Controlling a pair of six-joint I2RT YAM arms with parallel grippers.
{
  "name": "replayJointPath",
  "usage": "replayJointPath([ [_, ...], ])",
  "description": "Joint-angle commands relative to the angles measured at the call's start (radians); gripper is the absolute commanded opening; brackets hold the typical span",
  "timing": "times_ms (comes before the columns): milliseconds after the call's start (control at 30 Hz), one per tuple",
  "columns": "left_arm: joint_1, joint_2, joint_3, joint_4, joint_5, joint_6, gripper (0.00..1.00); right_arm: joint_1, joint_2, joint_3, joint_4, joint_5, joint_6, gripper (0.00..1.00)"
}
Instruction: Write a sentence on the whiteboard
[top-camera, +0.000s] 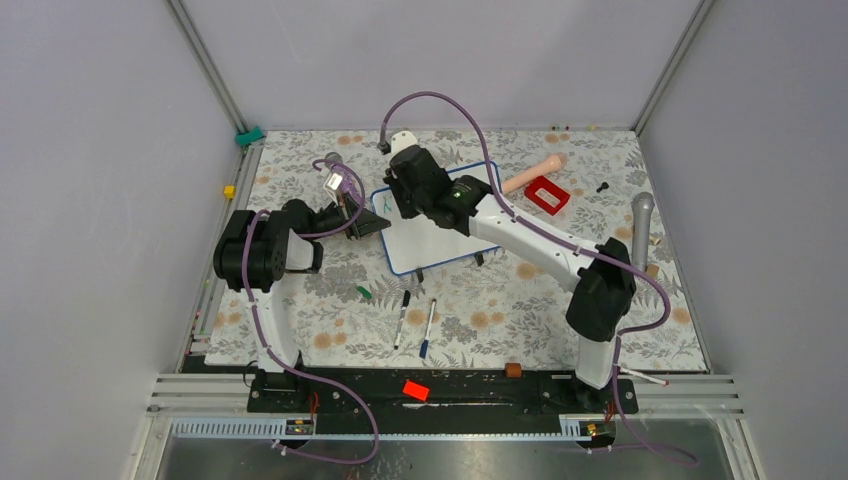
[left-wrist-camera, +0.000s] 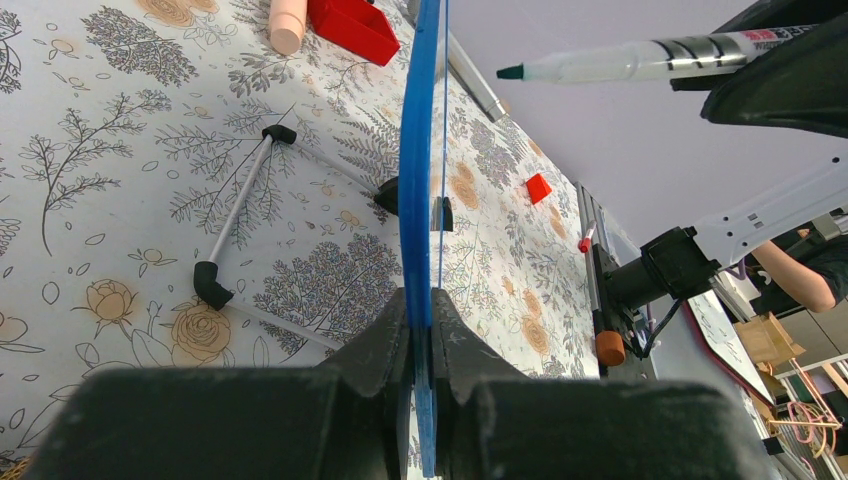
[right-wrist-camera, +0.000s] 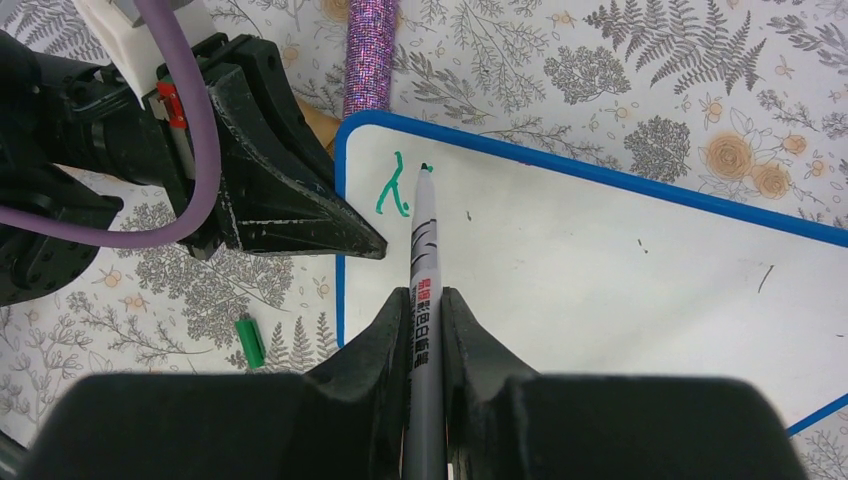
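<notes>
The whiteboard stands tilted on the floral mat, white with a blue rim. My left gripper is shut on its left rim, and the board shows edge-on there. My right gripper is shut on a grey marker. The marker's green tip stands a little off the board face. It is just right of a small green forked stroke near the top-left corner, with a second small green mark by the tip. From above, the right gripper hangs over that corner, close to the left gripper.
Two spare markers and a green cap lie in front of the board. A red box and beige cylinder sit behind it on the right. A purple glitter tube lies by the board's corner.
</notes>
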Motion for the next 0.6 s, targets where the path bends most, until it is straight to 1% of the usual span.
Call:
replayJointPath([
  [0, -0.008, -0.005, -0.019, 0.011, 0.06, 0.11, 0.0, 0.0, 0.023, 0.06, -0.003, 0.037, -0.022, 0.0],
  [567, -0.008, -0.006, -0.02, 0.011, 0.059, 0.109, 0.0, 0.0, 0.044, 0.069, -0.016, 0.037, -0.021, 0.0],
])
